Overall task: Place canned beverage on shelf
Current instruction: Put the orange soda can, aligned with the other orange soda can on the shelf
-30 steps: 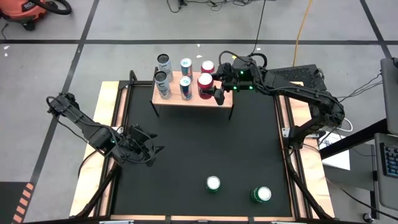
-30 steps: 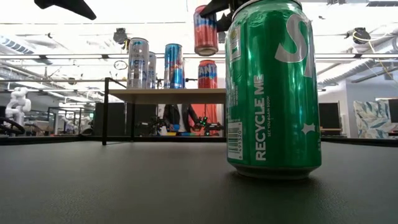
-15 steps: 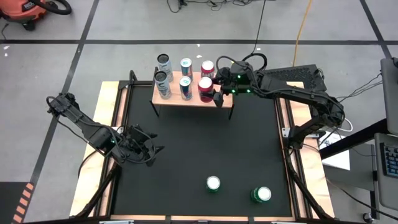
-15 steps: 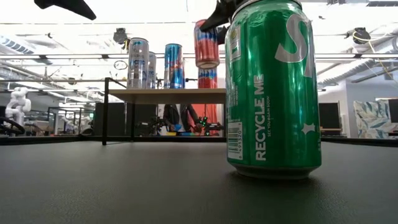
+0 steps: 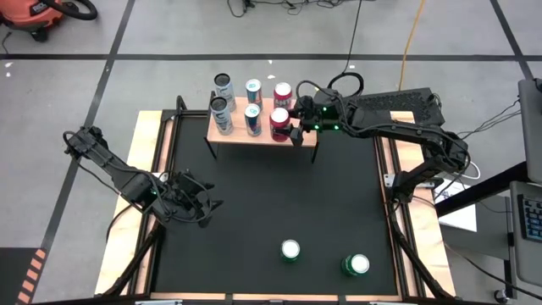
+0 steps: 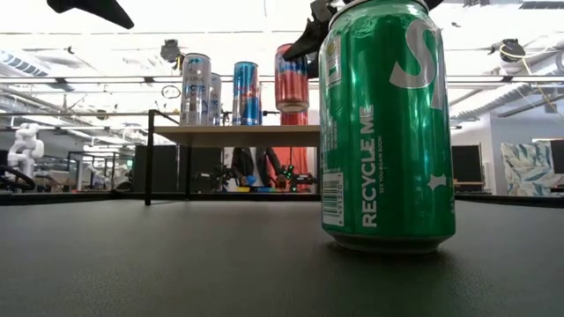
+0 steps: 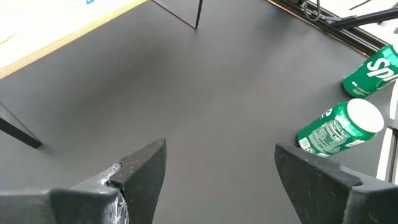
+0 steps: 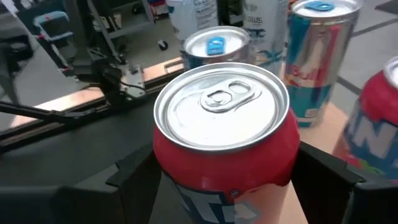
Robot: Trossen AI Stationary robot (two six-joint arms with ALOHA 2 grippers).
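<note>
The right gripper (image 5: pixel 292 124) is closed around a red can (image 5: pixel 279 120), which is held upright over the front right part of the shelf (image 5: pixel 306 138), its base just above the board in the low view. Five other cans are seen on the light-wood board, a second red can (image 5: pixel 283 91) standing directly behind the held one. The left gripper (image 5: pixel 206 210) is shown high over the black table (image 5: pixel 254 203) with its fingers spread wide and nothing between them, while two green cans (image 5: pixel 290 250) stand near the table's front edge.
</note>
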